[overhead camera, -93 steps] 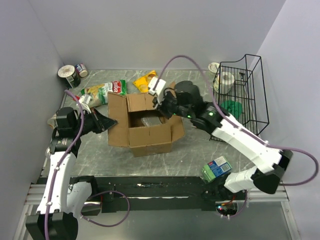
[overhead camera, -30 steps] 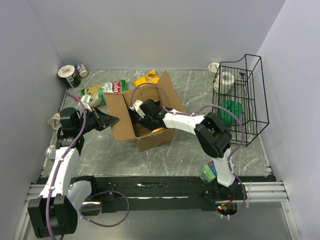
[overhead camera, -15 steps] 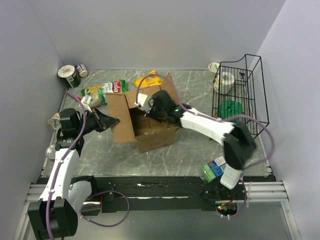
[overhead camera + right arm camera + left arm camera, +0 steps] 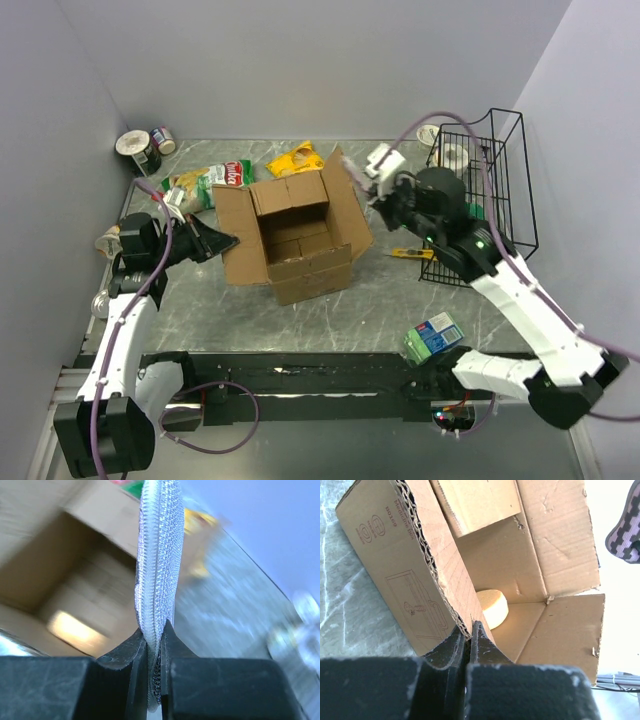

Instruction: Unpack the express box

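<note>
The express box (image 4: 295,235) stands open in the middle of the table, a brown carton with its flaps spread. My left gripper (image 4: 222,242) is shut on its left flap; in the left wrist view the gripper (image 4: 468,630) pinches the corrugated flap edge (image 4: 435,565). A pale yellow round item (image 4: 492,607) lies inside the box. My right gripper (image 4: 372,190) is above the box's right flap, shut on a silvery mesh pouch (image 4: 357,173). In the right wrist view the gripper (image 4: 155,635) pinches the pouch (image 4: 157,555), which stands up from the jaws, with the blurred box (image 4: 75,580) behind it.
A black wire basket (image 4: 505,200) with a white roll and a green thing stands at the right. Snack bags (image 4: 210,180) and a yellow bag (image 4: 295,158) lie behind the box, cans (image 4: 140,150) at the back left. A yellow-black tool (image 4: 412,253) and a green-blue packet box (image 4: 432,337) lie at the right.
My right arm reached into the box, then came up and out to the right with the silvery pouch in its jaws. My left gripper has kept hold of the left flap.
</note>
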Controlling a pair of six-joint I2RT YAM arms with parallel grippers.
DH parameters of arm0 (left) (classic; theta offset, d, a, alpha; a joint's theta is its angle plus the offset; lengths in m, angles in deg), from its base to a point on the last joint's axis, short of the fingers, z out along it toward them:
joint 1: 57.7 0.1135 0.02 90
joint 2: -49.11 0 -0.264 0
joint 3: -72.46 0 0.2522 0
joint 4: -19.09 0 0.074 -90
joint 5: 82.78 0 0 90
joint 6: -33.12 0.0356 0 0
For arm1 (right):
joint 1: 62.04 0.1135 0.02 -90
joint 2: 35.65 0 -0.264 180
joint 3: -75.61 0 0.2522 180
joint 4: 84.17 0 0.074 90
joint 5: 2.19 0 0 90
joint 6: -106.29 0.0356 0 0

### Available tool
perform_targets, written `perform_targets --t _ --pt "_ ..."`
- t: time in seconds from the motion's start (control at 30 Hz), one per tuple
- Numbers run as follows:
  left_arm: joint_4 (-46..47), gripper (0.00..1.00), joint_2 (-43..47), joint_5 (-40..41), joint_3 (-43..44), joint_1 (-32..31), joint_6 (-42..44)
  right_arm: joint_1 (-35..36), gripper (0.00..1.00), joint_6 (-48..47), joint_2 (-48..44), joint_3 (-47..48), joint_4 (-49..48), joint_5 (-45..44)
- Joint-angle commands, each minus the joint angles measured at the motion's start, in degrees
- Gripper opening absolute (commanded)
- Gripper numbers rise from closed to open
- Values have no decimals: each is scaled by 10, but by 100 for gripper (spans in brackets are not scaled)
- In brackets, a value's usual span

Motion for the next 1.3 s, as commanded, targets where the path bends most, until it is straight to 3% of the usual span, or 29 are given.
perform_targets --t 0.0,0.1,0.23,0.3,0.33,0.37,0.53,0.63,0.73,0.83,1.07,1.27 --pt "-33 1 -3 7 27 -3 62 -52 0 41 -65 -53 70 -125" --pt "-45 1 -1 3 33 -4 74 -120 0 79 -87 -78 108 -126" --pt "-50 1 7 -4 33 -5 86 -137 0 78 -87 -141 125 -72" --pt "-52 1 13 -7 34 -5 94 -137 14 85 -63 -158 168 -19" --pt "-57 1 13 -8 36 -5 99 -137 29 87 -33 -161 183 3" --pt "-60 1 13 -11 41 -5 105 -137 38 81 -13 -155 201 29" --pt "-95 1 15 -25 62 -6 173 -141 69 59 3 -93 213 23" --pt "-117 1 13 -33 74 -6 207 -139 70 41 16 9 221 42" --pt "-127 1 20 -30 81 -9 226 -122 66 18 -3 56 145 50" --pt "-126 1 34 -35 84 -11 226 -12 65 -55 -1 42 92 -62" --pt "-80 1 78 -59 78 -22 167 142 57 -170 19 -70 24 46" --pt "-66 1 149 -103 56 -22 111 243 57 -222 -47 -226 -17 52"
